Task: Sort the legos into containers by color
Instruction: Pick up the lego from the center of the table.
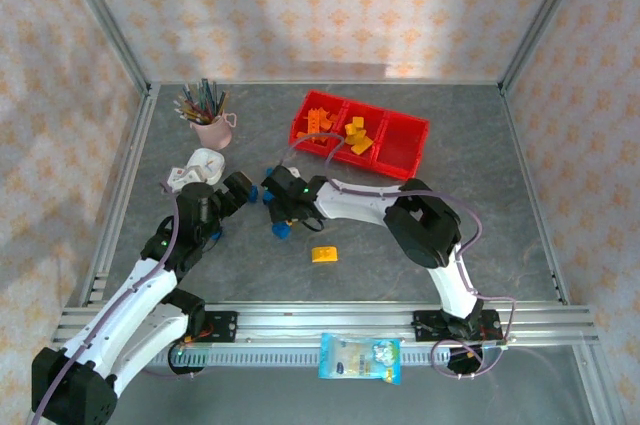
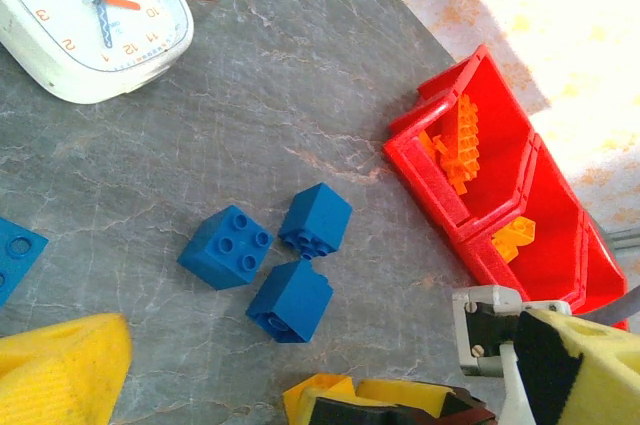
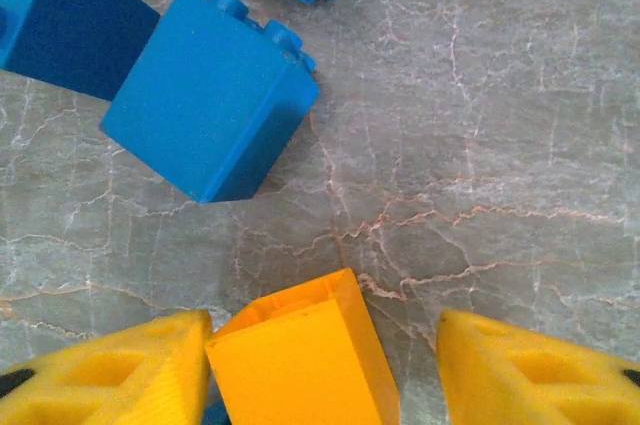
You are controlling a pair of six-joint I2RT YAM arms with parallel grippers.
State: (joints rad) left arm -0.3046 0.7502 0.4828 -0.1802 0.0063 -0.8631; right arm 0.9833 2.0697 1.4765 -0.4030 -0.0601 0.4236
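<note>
Right end effector loosely brackets orange lego; left end effector released (clock numerals legible).

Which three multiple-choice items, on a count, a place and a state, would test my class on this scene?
1. How many compartments has the red tray? A two; B three; C five.
2. Where is the clock? A in the tray; B on the table beside the pink cup; C under the tray.
3. How is the left end effector? A open, gripping nothing; B shut on a brick; C shut on a pencil.
B: two dividers split it. B: it lies by the cup. A: its fingers stand wide apart.
</note>
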